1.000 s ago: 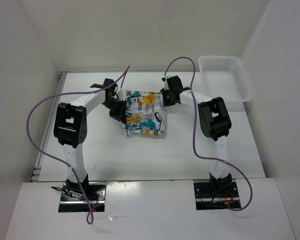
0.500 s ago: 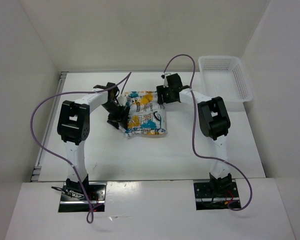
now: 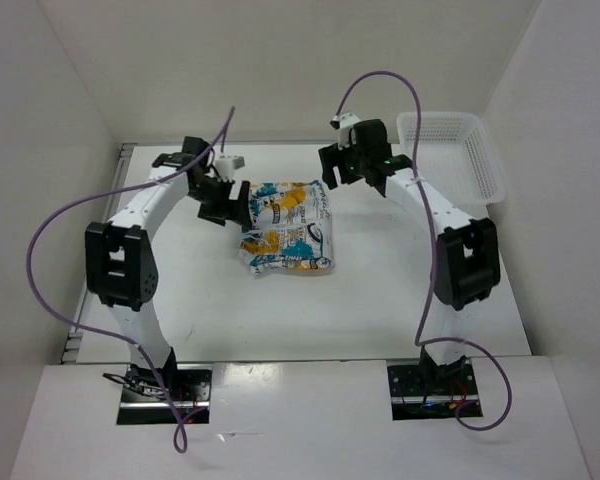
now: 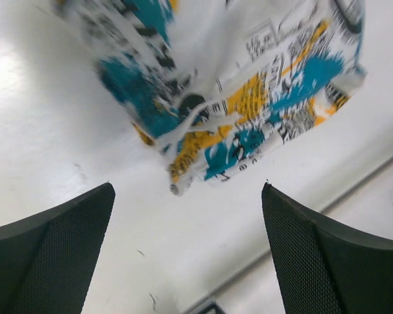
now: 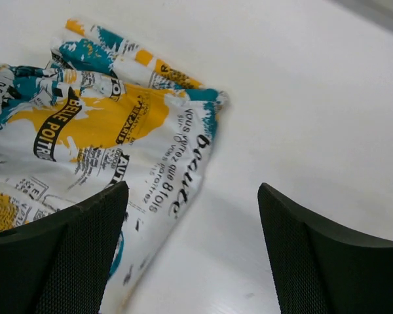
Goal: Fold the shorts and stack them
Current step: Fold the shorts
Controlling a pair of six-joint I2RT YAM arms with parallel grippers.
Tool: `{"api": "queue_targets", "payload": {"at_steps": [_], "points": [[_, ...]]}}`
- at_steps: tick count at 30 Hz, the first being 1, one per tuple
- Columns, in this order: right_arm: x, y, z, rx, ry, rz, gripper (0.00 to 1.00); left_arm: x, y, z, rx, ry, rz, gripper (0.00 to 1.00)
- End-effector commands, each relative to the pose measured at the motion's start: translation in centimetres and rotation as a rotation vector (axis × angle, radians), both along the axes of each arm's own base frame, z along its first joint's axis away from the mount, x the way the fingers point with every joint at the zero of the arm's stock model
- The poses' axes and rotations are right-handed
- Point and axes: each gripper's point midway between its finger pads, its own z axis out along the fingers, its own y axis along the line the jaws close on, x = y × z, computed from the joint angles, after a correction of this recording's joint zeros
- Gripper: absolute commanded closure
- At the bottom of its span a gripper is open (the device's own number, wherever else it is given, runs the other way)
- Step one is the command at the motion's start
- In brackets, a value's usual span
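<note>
The shorts (image 3: 286, 228) lie folded into a compact bundle on the white table, white with teal, yellow and black print. My left gripper (image 3: 230, 203) hovers just off their left edge, open, with nothing between its fingers. In the left wrist view the shorts (image 4: 236, 85) sit beyond the left gripper (image 4: 188, 187), with bare table between the pads. My right gripper (image 3: 337, 173) hangs open by the bundle's far right corner. In the right wrist view the shorts (image 5: 98, 131) lie ahead and to the left, their edge reaching in beside the left pad of the right gripper (image 5: 193, 187).
A white plastic mesh basket (image 3: 477, 170) stands at the back right of the table. White walls close in the table (image 3: 280, 310) at the back and on both sides. Purple cables loop above both arms.
Both grippers have opened and let go of the shorts. The left arm has drawn back to the left and the right arm has pulled up and to the right; the bundle stays put.
</note>
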Motion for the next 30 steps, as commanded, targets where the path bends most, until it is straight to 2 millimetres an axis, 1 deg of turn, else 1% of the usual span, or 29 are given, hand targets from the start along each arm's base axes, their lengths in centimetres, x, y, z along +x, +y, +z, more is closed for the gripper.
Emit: {"api": "queue_targets", "payload": {"at_steps": [1,2,3,4,5,6,7,8,9,10,11,12,13,14,15,16,17,18,19,20,21,23,24,25,26,27,28,30], "points": [[-1.9,-4.3,4.0,-0.090,-0.093,-0.031,0.15,2.6,3.3,5.1,-0.050,-0.231,0.087,0.00],[-2.0,-5.8,4.5,-0.116,-0.111,-0.048,0.15,3.0,4.4,5.6,-0.041,-0.270,0.114,0.00],[-2.6,-6.9,6.1,-0.128,-0.147,-0.075,0.14,3.7,5.4,7.0,-0.043,-0.340,0.139,0.00],[-3.3,-7.8,5.5,-0.145,-0.138,-0.086,0.12,4.2,7.7,7.1,-0.020,-0.361,0.194,0.00],[-3.6,-8.7,5.8,-0.165,-0.149,-0.096,0.12,4.4,9.3,6.8,0.022,-0.368,0.237,0.00],[-4.4,-10.1,6.4,-0.187,-0.165,-0.129,0.10,4.8,10.5,6.8,0.043,-0.381,0.266,0.00],[-4.9,-10.6,6.6,-0.200,-0.175,-0.137,0.09,4.6,12.5,6.5,0.063,-0.375,0.315,0.00],[-5.0,-11.5,7.2,-0.211,-0.196,-0.160,0.09,4.6,13.5,6.8,0.067,-0.394,0.340,0.00],[-5.3,-12.7,6.9,-0.226,-0.203,-0.183,0.09,4.1,14.4,6.1,0.072,-0.382,0.364,0.00],[-6.0,-13.6,8.1,-0.225,-0.229,-0.209,0.09,4.0,16.4,6.0,0.082,-0.386,0.412,0.00],[-6.2,-14.4,8.7,-0.227,-0.247,-0.235,0.07,3.9,17.5,6.2,0.087,-0.404,0.439,0.00],[-6.7,-15.7,8.1,-0.234,-0.235,-0.260,0.07,3.6,18.3,5.8,0.091,-0.391,0.460,0.00],[-7.2,-16.5,9.3,-0.231,-0.267,-0.286,0.07,3.4,19.1,5.6,0.096,-0.395,0.481,0.00],[-7.6,-17.0,9.4,-0.230,-0.272,-0.297,0.07,3.1,20.6,5.8,0.104,-0.405,0.517,0.00],[-8.1,-17.5,9.0,-0.232,-0.269,-0.306,0.06,2.8,21.2,5.4,0.107,-0.395,0.534,0.00],[-8.5,-18.1,9.1,-0.233,-0.272,-0.321,0.06,2.8,21.7,6.0,0.111,-0.417,0.546,0.00],[-9.2,-18.2,9.7,-0.227,-0.291,-0.323,0.06,2.4,22.2,5.9,0.127,-0.414,0.562,0.00],[-9.7,-18.2,9.2,-0.230,-0.283,-0.322,0.05,2.3,22.4,5.5,0.140,-0.410,0.570,0.00],[-10.0,-18.7,9.3,-0.230,-0.286,-0.333,0.05,2.2,22.6,5.9,0.152,-0.423,0.576,0.00],[-10.3,-19.1,10.2,-0.225,-0.308,-0.346,0.05,2.0,22.7,6.0,0.161,-0.430,0.580,0.00],[-10.7,-19.1,9.4,-0.221,-0.292,-0.349,0.05,1.8,22.8,5.4,0.171,-0.416,0.586,0.00],[-11.3,-19.5,9.7,-0.219,-0.302,-0.359,0.05,1.9,22.9,5.9,0.172,-0.435,0.587,0.00],[-11.4,-19.5,9.0,-0.223,-0.289,-0.357,0.05,1.6,22.8,5.9,0.172,-0.436,0.587,0.00],[-11.6,-19.9,9.6,-0.221,-0.303,-0.368,0.05,1.6,22.8,5.9,0.172,-0.436,0.587,0.00],[-11.9,-19.9,9.7,-0.218,-0.313,-0.370,0.05,1.6,22.8,6.3,0.173,-0.445,0.587,0.00],[-11.9,-19.9,9.2,-0.220,-0.305,-0.369,0.05,1.5,22.8,6.3,0.173,-0.446,0.587,0.00],[-12.1,-19.9,9.6,-0.217,-0.315,-0.370,0.05,1.4,22.7,5.9,0.172,-0.436,0.587,0.00],[-12.3,-19.8,9.4,-0.213,-0.312,-0.362,0.04,1.3,22.8,6.2,0.181,-0.445,0.591,0.00]]}}
